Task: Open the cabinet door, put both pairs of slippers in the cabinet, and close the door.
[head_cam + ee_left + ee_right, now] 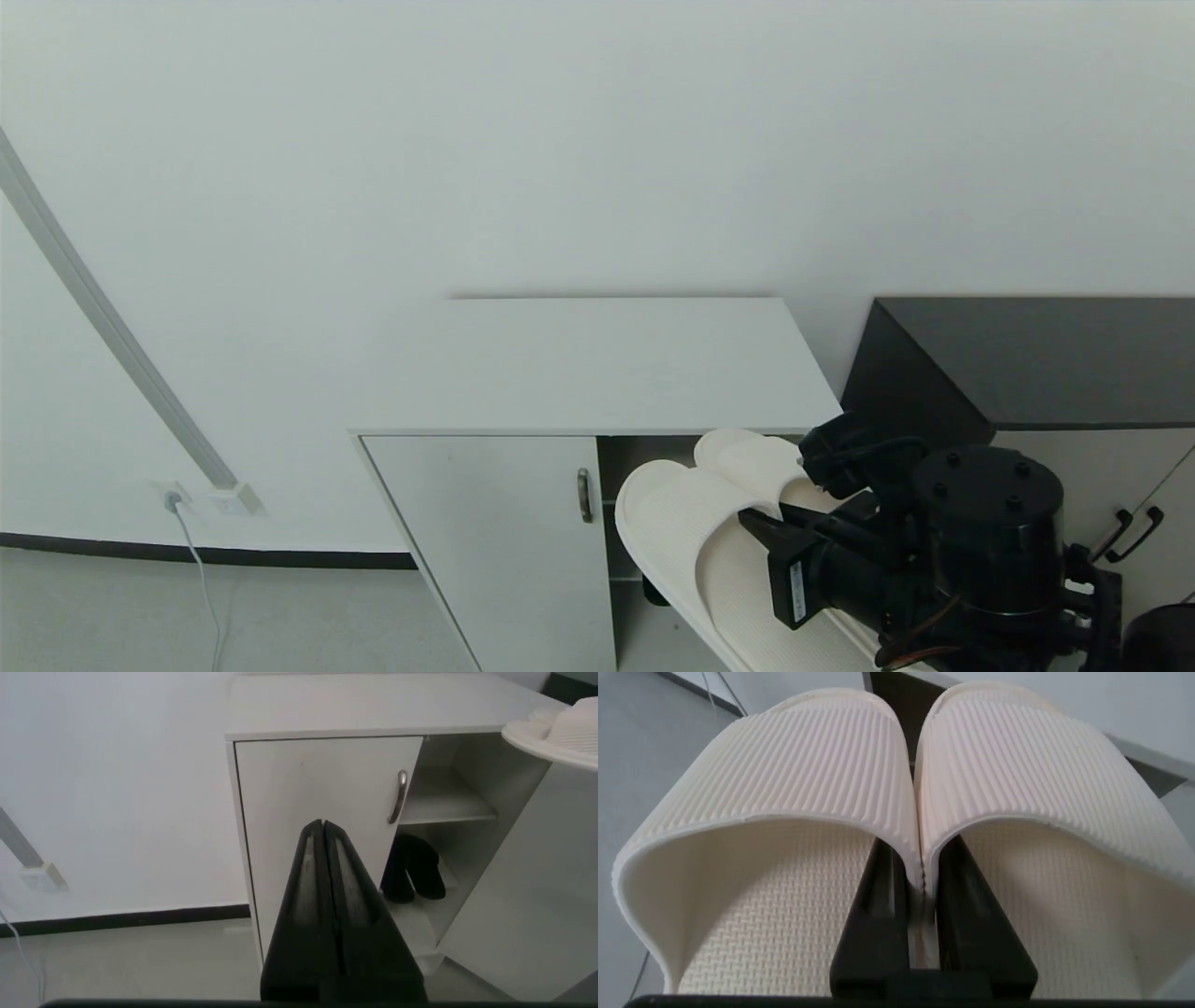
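Item 1: pair of cream ribbed foam slippers (691,541), inner walls clamped in right hand (918,882). Long axis, toes aimed at open side of white wooden cabinet (597,373), just ahead.
Item 2: pair of dark slippers (414,868), low inside cabinet.
Left hand (323,835): pinched closed, empty, farther off.

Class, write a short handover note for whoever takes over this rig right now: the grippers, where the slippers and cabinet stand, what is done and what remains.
Right gripper: shut on the white slippers, held up in front of the open right half of the cabinet.
Left gripper: shut, empty, facing the closed left door.
Done: cabinet opened; a dark pair lies inside, below the upper shelf.
Left: set the white slippers inside, release, close the door.
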Available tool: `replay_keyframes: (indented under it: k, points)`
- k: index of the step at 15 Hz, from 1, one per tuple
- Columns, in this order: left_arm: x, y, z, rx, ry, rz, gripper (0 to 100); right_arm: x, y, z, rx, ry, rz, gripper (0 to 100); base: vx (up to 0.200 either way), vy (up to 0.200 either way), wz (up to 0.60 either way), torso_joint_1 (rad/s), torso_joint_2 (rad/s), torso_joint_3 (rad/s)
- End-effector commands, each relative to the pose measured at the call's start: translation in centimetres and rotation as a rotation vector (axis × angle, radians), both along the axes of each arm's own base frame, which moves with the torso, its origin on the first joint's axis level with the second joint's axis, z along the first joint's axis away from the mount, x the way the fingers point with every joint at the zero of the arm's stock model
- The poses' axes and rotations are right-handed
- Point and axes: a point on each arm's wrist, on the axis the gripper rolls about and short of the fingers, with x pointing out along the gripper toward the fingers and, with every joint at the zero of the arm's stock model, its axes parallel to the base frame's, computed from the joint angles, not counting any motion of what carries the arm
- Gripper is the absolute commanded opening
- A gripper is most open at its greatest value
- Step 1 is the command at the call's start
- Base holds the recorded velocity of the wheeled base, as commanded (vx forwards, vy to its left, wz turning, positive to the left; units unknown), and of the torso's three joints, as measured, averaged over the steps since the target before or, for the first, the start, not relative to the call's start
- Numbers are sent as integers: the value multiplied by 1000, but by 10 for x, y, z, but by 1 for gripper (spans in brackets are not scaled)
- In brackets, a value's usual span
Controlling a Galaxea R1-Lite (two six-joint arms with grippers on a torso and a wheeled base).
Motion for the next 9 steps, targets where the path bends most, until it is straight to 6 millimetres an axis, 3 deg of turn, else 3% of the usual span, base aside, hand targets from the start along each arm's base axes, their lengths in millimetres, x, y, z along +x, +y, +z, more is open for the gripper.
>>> replay_keyframes:
  k: [1, 9]
  points:
    - [0, 0, 0, 0, 1, 0, 0, 0, 0, -2, -4, 4, 0, 0, 0, 0, 0, -178, 373, 212]
    - [0, 0, 0, 1, 1, -1, 0, 0, 1, -2, -6, 7, 6, 0, 0, 0, 0, -209, 491, 284]
